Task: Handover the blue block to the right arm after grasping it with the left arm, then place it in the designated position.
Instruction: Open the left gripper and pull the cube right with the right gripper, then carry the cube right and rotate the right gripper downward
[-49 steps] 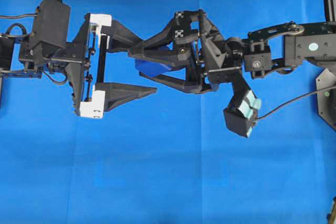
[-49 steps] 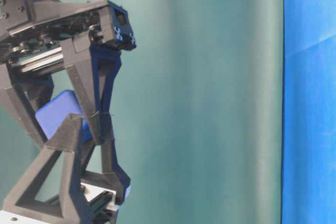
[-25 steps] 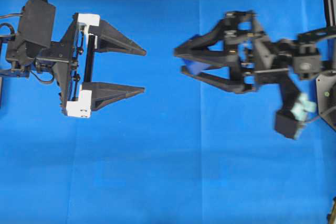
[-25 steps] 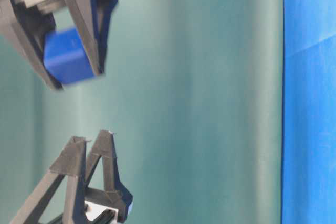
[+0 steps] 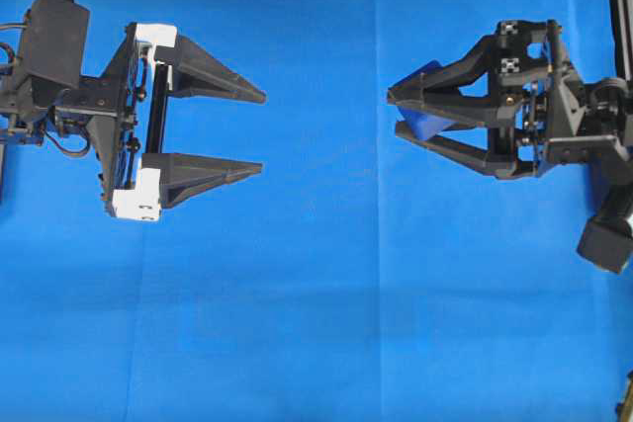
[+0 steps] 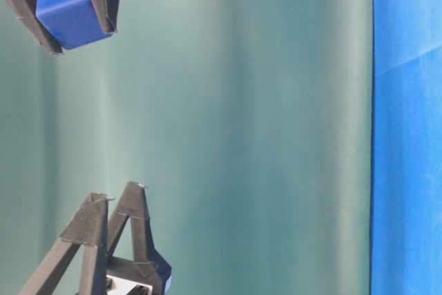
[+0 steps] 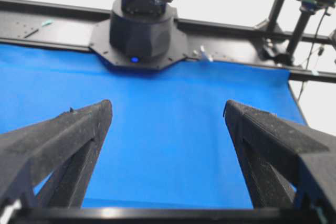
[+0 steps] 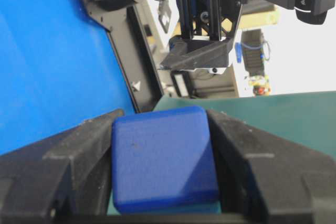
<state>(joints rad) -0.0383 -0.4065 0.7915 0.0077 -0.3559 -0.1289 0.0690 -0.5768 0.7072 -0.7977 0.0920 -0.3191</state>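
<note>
Right gripper [image 5: 394, 112] was clamped on the blue block [image 5: 427, 117], which sat between its two pointed black fingers near the tips, clear of the surface. In the right wrist view the block [image 8: 164, 158] showed as a matte dark-blue cube with rounded edges and corners, faintly speckled, both flat sides pressed against the rough, grainy inner faces of the fingers [image 8: 79, 166]. From table level the block [image 6: 69, 8] sat tilted, one corner poking out past the finger edges. The right arm [image 5: 579, 130] was dark grey-black, its rail all black with small checkered markers.

Left gripper [image 5: 254, 132] stood spread wide with nothing between its fingers, well apart from the right gripper and facing it tip to tip across bare cloth. Its fingers were triangular, hollow-framed wedges of coarse black plastic, mounted on a rail with white end brackets [image 5: 138, 207]; loose cables trailed behind on the left arm [image 5: 54, 76]. In the left wrist view the two finger tips [image 7: 89, 121] framed smooth blue cloth.

Surface [image 5: 316, 323] was covered in bright blue fabric, lighter than the block, with faint fold creases. A dull green backdrop [image 6: 242, 129] hung in soft vertical folds behind the grippers at table level.
</note>
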